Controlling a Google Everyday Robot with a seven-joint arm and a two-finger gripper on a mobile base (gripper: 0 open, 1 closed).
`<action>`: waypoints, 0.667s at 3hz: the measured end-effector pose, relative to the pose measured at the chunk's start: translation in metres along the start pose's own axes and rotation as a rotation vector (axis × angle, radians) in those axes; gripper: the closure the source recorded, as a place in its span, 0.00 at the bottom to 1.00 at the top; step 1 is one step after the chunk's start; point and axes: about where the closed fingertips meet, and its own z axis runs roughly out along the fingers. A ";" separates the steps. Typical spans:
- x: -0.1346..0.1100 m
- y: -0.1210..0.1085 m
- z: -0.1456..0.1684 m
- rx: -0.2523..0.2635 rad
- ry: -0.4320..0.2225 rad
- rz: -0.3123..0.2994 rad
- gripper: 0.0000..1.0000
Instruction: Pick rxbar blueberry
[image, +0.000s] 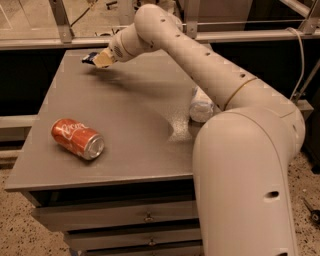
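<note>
Drawers (145, 217) are seen nearest, under the desk (125, 165); red soda can (77, 139) is laid on its side at near left, untouched; clear plastic bottle (201, 105) is half hidden behind the arm at right; at the far left corner the tool (102, 59) is clenched on the rxbar blueberry (90, 58), dark wrapper poking from its tip, seemingly just off the surface; grasp judged made; a straight lift is called for next, firm grip needed on slippery foil
</note>
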 end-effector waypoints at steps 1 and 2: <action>-0.013 0.002 -0.031 -0.039 -0.106 -0.028 1.00; -0.025 0.006 -0.077 -0.095 -0.248 -0.043 1.00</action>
